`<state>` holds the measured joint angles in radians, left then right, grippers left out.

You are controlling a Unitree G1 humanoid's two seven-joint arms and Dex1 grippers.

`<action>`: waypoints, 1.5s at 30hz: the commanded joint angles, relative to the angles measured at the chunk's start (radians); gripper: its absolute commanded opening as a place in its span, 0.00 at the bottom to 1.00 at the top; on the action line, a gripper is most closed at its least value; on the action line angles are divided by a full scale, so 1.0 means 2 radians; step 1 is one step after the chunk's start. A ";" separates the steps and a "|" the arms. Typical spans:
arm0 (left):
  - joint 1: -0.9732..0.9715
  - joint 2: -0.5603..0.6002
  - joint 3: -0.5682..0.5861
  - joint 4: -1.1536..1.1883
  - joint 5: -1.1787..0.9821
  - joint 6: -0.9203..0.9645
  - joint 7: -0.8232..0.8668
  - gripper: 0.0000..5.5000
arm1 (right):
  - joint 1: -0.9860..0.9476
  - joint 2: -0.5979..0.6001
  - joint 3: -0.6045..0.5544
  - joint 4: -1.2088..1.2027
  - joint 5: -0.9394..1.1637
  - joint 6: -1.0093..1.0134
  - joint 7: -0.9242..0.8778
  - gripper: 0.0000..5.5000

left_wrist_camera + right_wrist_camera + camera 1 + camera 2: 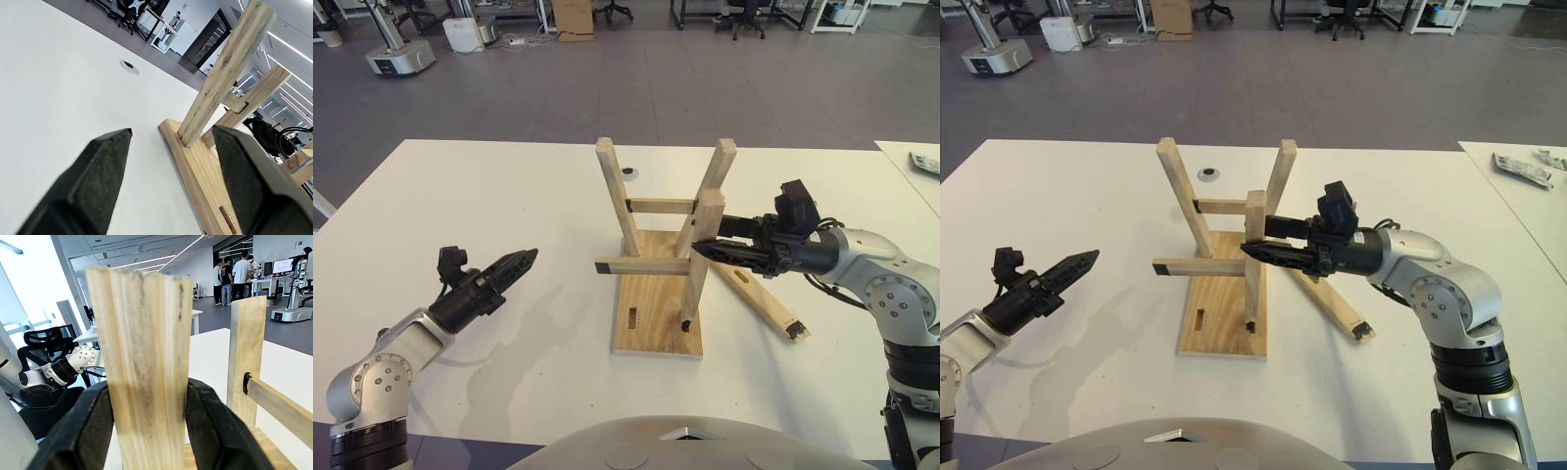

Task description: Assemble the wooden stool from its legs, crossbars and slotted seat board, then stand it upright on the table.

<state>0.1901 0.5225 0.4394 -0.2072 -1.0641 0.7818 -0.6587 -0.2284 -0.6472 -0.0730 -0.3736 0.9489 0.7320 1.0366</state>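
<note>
Right wrist view: leg (146, 367), base at bottom of frame

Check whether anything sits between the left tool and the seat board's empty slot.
Nothing visible stands between them. The left tool hangs open to the left of the seat board, whose empty slot is on its near-left side. One crossbar juts past the board's left edge, higher up.

R pincer (146, 427) clamping leg (144, 347), 2nd leg (247, 347) w/ crossbar (282, 407) beside
</note>
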 commanded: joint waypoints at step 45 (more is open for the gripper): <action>0.018 -0.048 -0.014 -0.043 -0.003 0.012 0.045 0.55 | 0.141 -0.096 0.137 0.120 -0.198 -0.198 0.050 0.37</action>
<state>0.2042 0.4359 0.4240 -0.2482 -1.0688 0.7999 -0.5870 -0.0008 -0.7697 0.0527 -0.2640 0.8538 0.1924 1.2523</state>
